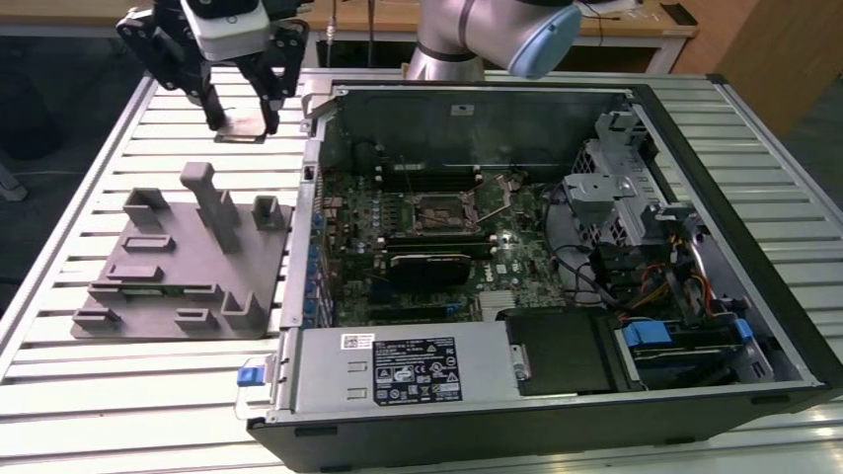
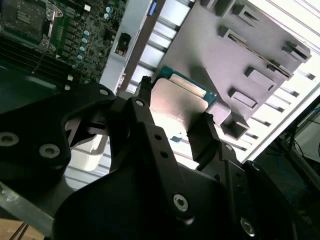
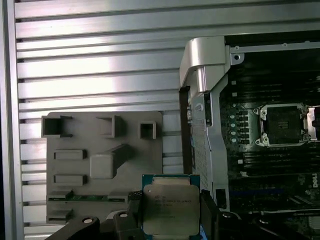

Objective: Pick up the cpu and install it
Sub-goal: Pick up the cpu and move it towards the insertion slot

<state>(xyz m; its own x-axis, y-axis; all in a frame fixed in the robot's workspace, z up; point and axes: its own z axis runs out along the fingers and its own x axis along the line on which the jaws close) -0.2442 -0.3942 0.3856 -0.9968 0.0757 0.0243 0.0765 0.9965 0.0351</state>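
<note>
A robot arm's black two-fingered gripper is clamped on the cpu, a flat square chip with a silver top and thin green rim, one finger pressed against each of two opposite edges. The chip hangs level in the air, well apart from the motherboard socket. It is on the outer side of the metal wall of the open computer case, towards the exterior view's left of the socket. A grey plastic fixture plate lies on the slatted aluminium table, also outside that wall from the socket. In the first wrist view the socket is a dark square recess in a metal frame, with nothing seated in it. The step in hand looks like the carry towards the socket. Doing it well probably means a firm squeeze on the rim alone and a flat chip. It also calls for enough height to clear the case wall, and chip edges square to the socket frame before any descent.
</note>
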